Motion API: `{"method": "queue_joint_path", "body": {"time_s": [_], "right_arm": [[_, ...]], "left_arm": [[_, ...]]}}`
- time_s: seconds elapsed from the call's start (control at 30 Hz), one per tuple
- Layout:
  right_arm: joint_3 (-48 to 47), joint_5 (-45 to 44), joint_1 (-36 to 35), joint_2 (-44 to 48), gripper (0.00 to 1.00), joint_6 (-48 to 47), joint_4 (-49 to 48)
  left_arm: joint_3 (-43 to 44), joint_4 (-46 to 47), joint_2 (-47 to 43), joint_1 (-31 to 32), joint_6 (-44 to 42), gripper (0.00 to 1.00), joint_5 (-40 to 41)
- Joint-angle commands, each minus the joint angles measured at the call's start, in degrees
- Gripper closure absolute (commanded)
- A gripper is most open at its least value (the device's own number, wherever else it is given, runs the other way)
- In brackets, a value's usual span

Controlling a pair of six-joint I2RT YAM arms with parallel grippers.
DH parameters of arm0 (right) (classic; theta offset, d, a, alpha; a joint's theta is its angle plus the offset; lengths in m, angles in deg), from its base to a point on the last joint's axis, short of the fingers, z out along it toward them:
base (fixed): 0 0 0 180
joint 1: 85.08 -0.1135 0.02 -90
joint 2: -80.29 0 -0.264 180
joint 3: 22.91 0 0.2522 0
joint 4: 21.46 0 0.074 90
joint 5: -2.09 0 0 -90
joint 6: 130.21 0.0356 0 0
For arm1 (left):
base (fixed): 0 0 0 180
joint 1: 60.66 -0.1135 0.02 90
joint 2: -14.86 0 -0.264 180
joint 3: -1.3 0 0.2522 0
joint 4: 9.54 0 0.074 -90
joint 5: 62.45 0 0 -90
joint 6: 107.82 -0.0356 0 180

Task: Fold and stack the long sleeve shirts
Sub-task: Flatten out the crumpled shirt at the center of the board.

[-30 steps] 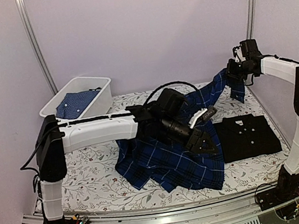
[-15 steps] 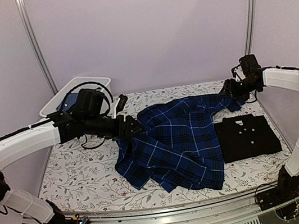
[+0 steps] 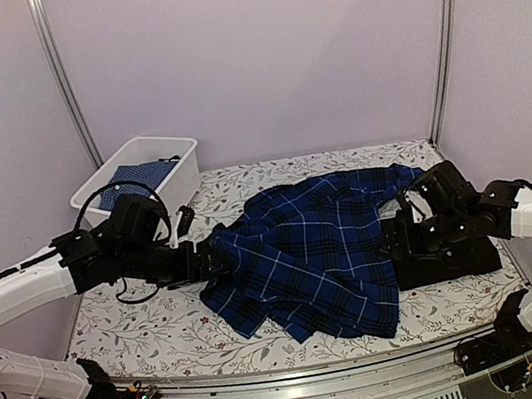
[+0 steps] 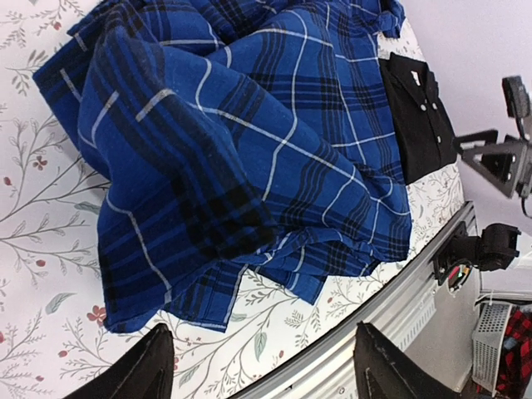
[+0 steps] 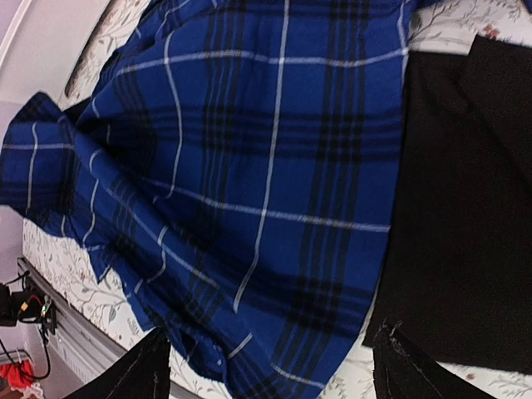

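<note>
Plaid shirt point(image 3: 305, 254), rumpled, apparently thin cloth

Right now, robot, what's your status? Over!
Left gripper open, empty. Right gripper open, empty. Plaid shirt rumpled, unfolded; black shirt folded alongside. Nothing lying on the plaid.

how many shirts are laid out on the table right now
2. The plaid shirt lies rumpled in the middle; the black shirt lies folded flat on its right. A blue patterned cloth in the white bin may be a third shirt; I cannot tell.
</note>
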Motion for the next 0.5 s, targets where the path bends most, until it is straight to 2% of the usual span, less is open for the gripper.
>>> {"method": "queue_joint_path", "body": {"time_s": [0.0,0.13,0.23,0.37,0.47], "right_arm": [[5.4,-6.6,-12.8,5.2,0.18,15.0,4.7],[7.3,-11.7,-23.2,5.5,0.18,25.5,5.1],[7.9,-13.0,-27.9,2.6,0.20,29.6,5.1],[9.9,-12.7,-30.2,-0.4,0.26,33.4,2.6],[11.6,-12.5,-30.2,-1.8,0.30,33.8,0.4]], "left_arm": [[-0.8,-2.9,-2.8,2.4,3.4,0.24,6.1],[-1.4,-3.3,-1.0,3.4,3.3,0.17,10.2],[-2.9,-1.0,0.7,4.2,3.0,0.13,10.6],[-5.0,3.9,3.7,5.7,3.4,0.12,8.7],[-5.6,5.4,8.4,6.3,3.5,0.12,11.0]]}}
